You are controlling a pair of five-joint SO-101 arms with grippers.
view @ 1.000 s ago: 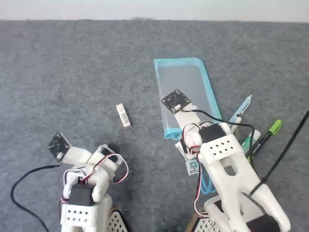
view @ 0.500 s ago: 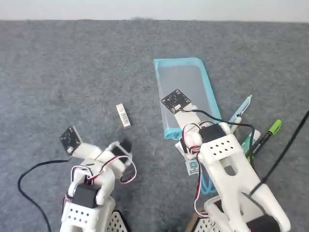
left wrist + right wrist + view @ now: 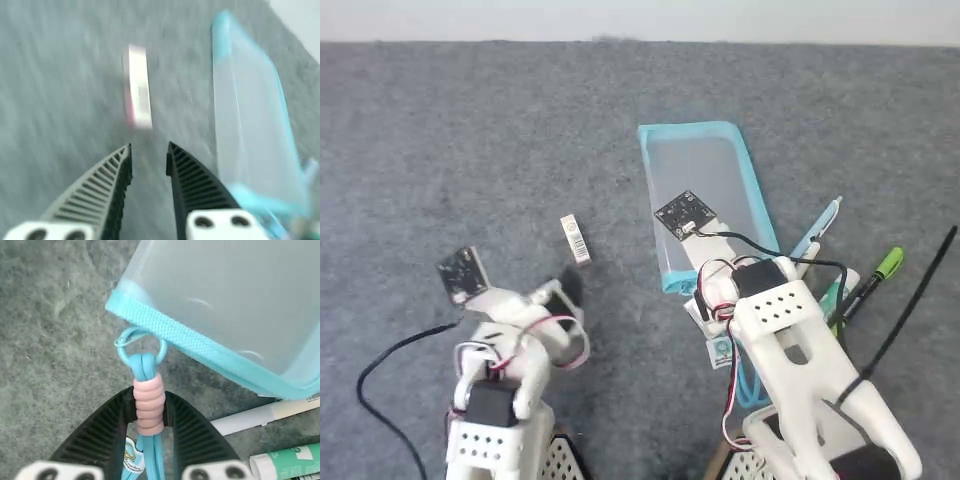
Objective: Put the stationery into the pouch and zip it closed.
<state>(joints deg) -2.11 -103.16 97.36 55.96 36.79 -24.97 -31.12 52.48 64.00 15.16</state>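
Blue-edged pouch (image 3: 705, 190) on grey table (image 3: 470, 130), right wrist view showing right pincer (image 3: 149, 394) clamped on its pink-beaded zip cord (image 3: 149, 407), left pincer (image 3: 149, 146) narrowly parted near eraser (image 3: 137, 87) left of pouch, pens (image 3: 820, 232) to its right.

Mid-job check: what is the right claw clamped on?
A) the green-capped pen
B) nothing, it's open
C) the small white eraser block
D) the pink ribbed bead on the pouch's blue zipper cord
D: the right claw is shut on the pink ribbed bead of the blue cord tied to the translucent turquoise-edged pouch.
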